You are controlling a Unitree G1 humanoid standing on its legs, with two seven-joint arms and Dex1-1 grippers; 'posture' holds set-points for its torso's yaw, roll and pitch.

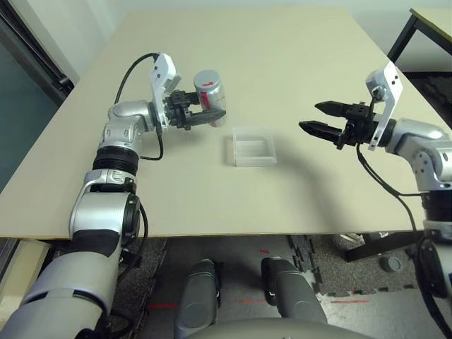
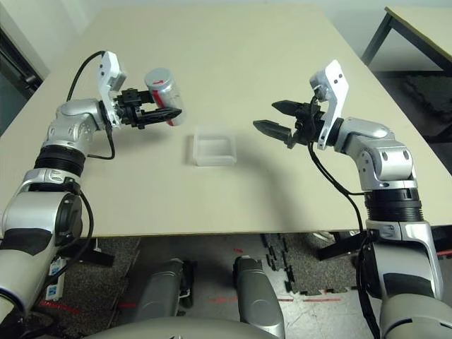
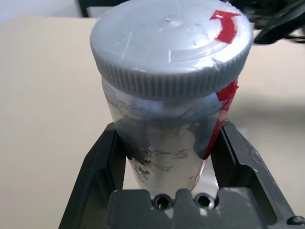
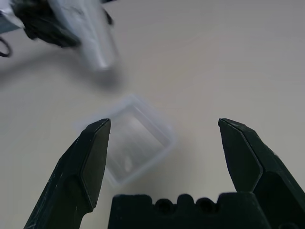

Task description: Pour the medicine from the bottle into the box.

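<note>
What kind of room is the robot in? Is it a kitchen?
Probably not a kitchen; it looks like a robot lab or workroom. There is a plain beige table holding just a clear box, dark foam floor mats under it, red tape marks on the floor, and another desk nearby.

The capped silver bottle (image 1: 209, 90) is held tilted left of the clear box (image 1: 253, 146).

Bright, even overhead light falls on the pale counter (image 1: 282, 70), with soft shadows spreading under both arms toward 6 o'clock. The head views bow slightly at their edges. In the right wrist view the bottle (image 4: 97, 36) at 11 o'clock is smeared and the box (image 4: 138, 138) is soft. The left wrist view shows mild glare on the cap.
</note>
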